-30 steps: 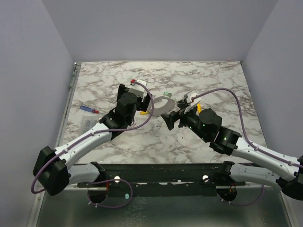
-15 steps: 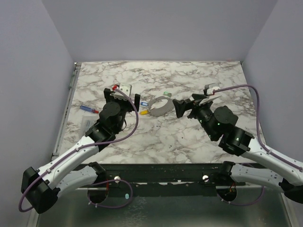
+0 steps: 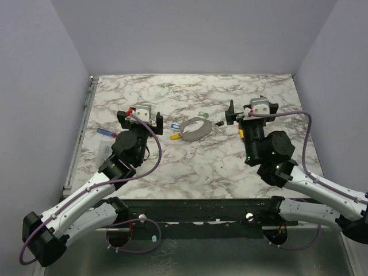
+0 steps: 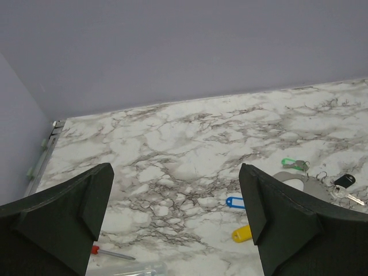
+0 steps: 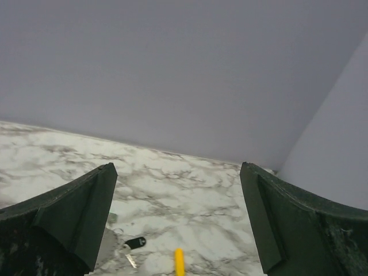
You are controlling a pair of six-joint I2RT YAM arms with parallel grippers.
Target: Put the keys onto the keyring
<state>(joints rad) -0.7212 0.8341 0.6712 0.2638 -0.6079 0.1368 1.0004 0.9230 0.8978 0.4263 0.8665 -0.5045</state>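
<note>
The keyring [image 3: 195,130] is a grey loop lying mid-table; its edge shows in the left wrist view [image 4: 301,180]. Round it lie a blue key [image 3: 175,125], a yellow key [image 3: 175,137], a green key [image 3: 202,114] and a black key [image 3: 220,122]. Another yellow key [image 3: 241,131] lies under my right gripper. My left gripper [image 3: 140,115] is open and empty, left of the ring. My right gripper [image 3: 252,109] is open and empty, right of it. The right wrist view shows the black key [image 5: 136,242] and a yellow key [image 5: 179,261].
A slim blue-and-red stick [image 3: 107,132] and a clear packet [image 3: 107,150] lie at the table's left edge. Purple walls enclose the marble table [image 3: 190,167] on three sides. A metal rail [image 3: 86,103] runs along the left side.
Both arms have drawn back from the keyring, the left one to the left and the right one to the right. The keys and ring now lie uncovered between them.
</note>
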